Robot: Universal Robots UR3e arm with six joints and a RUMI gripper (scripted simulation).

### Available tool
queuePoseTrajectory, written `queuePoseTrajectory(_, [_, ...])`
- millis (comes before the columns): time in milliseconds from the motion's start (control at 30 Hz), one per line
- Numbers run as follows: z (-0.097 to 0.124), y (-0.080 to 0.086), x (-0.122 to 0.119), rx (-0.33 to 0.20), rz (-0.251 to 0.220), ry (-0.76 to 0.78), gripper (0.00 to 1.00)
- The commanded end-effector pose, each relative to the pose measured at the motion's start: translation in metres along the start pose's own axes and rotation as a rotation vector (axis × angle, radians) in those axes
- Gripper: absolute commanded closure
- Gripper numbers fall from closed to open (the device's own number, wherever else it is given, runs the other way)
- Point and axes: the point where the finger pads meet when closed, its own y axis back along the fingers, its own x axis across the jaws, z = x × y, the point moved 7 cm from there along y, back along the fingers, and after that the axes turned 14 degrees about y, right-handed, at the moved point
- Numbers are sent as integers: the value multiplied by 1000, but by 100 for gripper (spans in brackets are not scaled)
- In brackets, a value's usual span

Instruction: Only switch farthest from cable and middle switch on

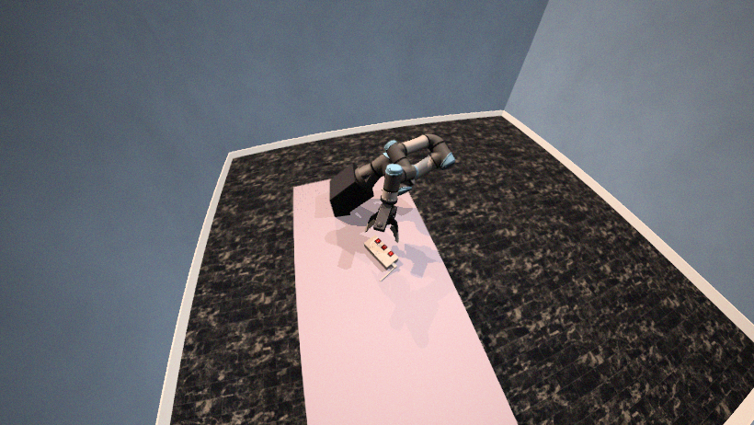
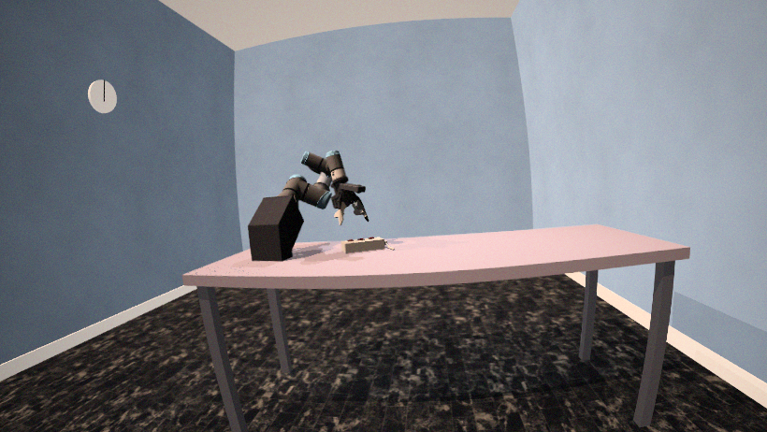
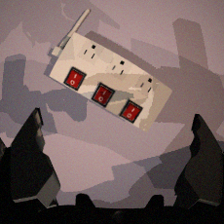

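Observation:
A cream power strip [image 1: 381,251] [image 2: 364,244] [image 3: 109,83] lies flat on the pink table [image 1: 369,343] [image 2: 483,252], right way up, with three red rocker switches on top. In the wrist view the switch nearest the cable [image 3: 75,78], the middle switch [image 3: 102,93] and the farthest switch [image 3: 130,111] run from upper left to lower right. The short cable stub [image 3: 75,28] [image 1: 387,273] sticks out at the upper left. My gripper [image 1: 383,232] [image 2: 353,216] [image 3: 118,112] is open and empty, hanging above the strip's end away from the cable.
The arm's dark base block [image 1: 348,196] [image 2: 273,227] stands on the table at its far end, close behind the strip.

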Motion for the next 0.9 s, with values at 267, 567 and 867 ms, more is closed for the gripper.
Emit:
queuePoseTrajectory(267, [-2,2,0,-3,-1,10,0])
queuePoseTrajectory(567, [-11,8,1,-30,-10,61,0])
queuePoseTrajectory(867, [-26,18,3,-75,-30,148,0])
